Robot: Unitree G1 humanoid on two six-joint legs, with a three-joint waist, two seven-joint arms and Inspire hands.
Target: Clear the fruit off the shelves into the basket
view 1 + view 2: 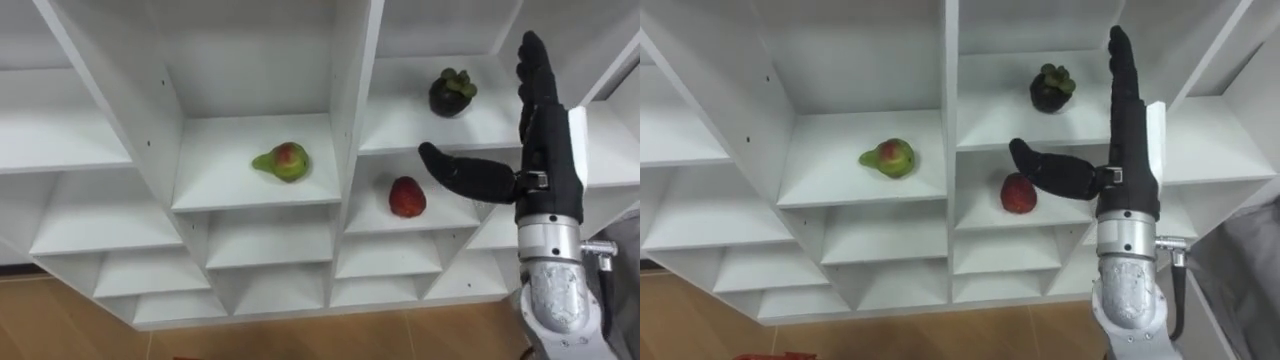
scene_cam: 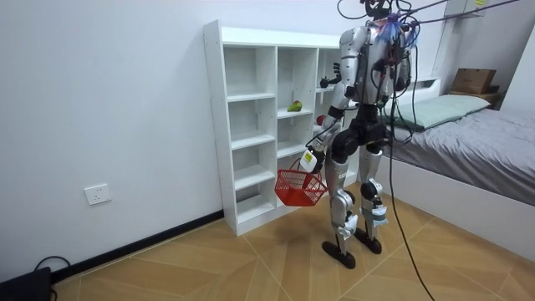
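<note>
Three fruits lie in the white closet (image 1: 345, 120). A green-and-red pear (image 1: 282, 161) sits in a middle compartment. In the compartment to its right lies a red fruit (image 1: 406, 197), and one shelf higher a dark mangosteen (image 1: 452, 92). My right hand (image 1: 540, 140) is open and raised in front of the closet, fingers pointing up. Its thumb reaches left just above and right of the red fruit without touching it. In the room view my left hand (image 2: 311, 159) hangs low at my side, shut on the handle of a red basket (image 2: 299, 187).
I stand close in front of the closet (image 2: 251, 125) on a wooden floor. A bed (image 2: 468, 142) lies behind me at the room view's right. Lower closet compartments (image 1: 270, 245) hold nothing. A wall socket (image 2: 98, 194) sits low at the room view's left.
</note>
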